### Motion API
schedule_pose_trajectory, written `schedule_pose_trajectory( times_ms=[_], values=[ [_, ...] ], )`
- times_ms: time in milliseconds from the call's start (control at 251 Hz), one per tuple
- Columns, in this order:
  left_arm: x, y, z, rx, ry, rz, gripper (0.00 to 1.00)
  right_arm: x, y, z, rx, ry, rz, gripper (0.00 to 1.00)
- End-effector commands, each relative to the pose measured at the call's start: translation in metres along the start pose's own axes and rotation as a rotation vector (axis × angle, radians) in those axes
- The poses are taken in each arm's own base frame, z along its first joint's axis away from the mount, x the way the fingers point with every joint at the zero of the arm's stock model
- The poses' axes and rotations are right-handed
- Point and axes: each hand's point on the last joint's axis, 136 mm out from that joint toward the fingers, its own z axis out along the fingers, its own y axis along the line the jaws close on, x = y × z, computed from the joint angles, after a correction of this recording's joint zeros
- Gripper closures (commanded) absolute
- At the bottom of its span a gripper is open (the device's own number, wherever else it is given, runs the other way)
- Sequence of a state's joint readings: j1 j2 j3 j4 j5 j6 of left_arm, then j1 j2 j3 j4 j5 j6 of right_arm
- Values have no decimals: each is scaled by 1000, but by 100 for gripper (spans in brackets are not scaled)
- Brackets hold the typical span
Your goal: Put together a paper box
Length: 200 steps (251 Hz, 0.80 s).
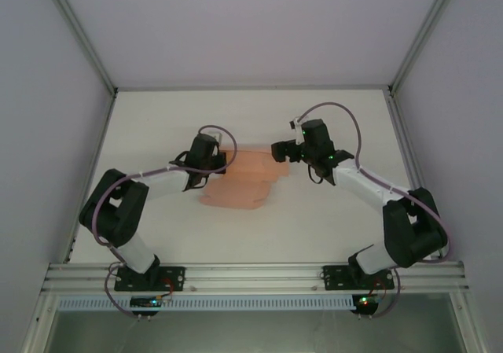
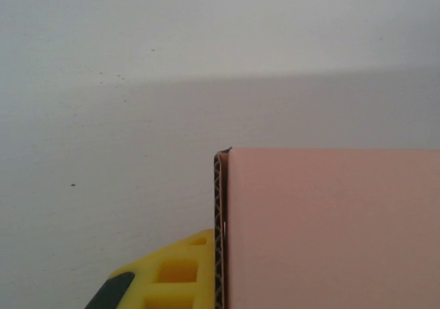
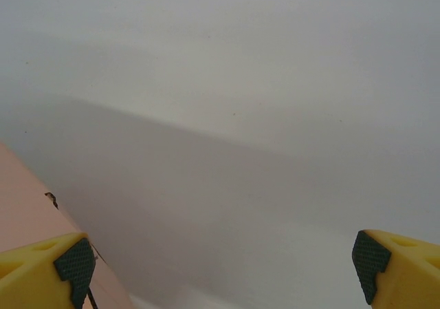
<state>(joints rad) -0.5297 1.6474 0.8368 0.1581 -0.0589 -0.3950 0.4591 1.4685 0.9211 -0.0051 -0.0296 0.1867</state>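
Right gripper (image 1: 277, 150), wrist view: two yellow fingers (image 3: 27, 271) w/ dark pads sit in the bottom corners, spread wide, nothing between them but bare white table (image 1: 314, 227). The paper box (image 3: 27, 206), salmon-pink card, shows as a slanted strip at bottom left, right by the left-hand finger; contact can't be judged. A small dark nick marks its edge.

Left gripper (image 1: 223, 163), wrist view: one yellow finger (image 2: 172, 278) lies against the outer side of an upright card wall seen edge-on, corrugated layers visible. A smooth pink panel of the box fills the lower right and covers where the other finger would be, but this gripper is clamped on the wall.

Top view: the box lies approx. mid-table, well apart from all four edges, between the two grippers. It looks blurry and low, only partly folded; its inside can't be made out. Left gripper is at the box's left edge, right gripper at its far right corner. Both arms reach inward from their bases at the near edge
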Motion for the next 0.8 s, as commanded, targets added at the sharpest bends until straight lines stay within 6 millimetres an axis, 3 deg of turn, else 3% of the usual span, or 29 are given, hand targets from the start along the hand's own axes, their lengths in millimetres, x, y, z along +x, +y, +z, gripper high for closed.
schedule_pose_trajectory(
  times_ms=[0,32,184,319,451,631,794],
  values=[
    [-4,-25,-3,87,21,-10,100,21,36,9,-132,39,-46,1],
    [-3,-23,-2,79,22,-5,100,18,38,6,-152,20,-8,1],
    [0,-10,-4,101,48,-25,100,7,13,-21,-184,-24,64,1],
    [0,-15,-11,172,41,-1,100,11,20,-54,-313,-62,58,3],
    [-3,-25,-14,245,40,-4,100,14,49,-70,-473,-58,17,15],
    [-10,-46,-26,367,9,22,100,16,56,-61,-517,-12,34,27],
    [-13,-61,-39,466,-23,58,100,8,70,-61,-603,-4,31,61]
  ],
)
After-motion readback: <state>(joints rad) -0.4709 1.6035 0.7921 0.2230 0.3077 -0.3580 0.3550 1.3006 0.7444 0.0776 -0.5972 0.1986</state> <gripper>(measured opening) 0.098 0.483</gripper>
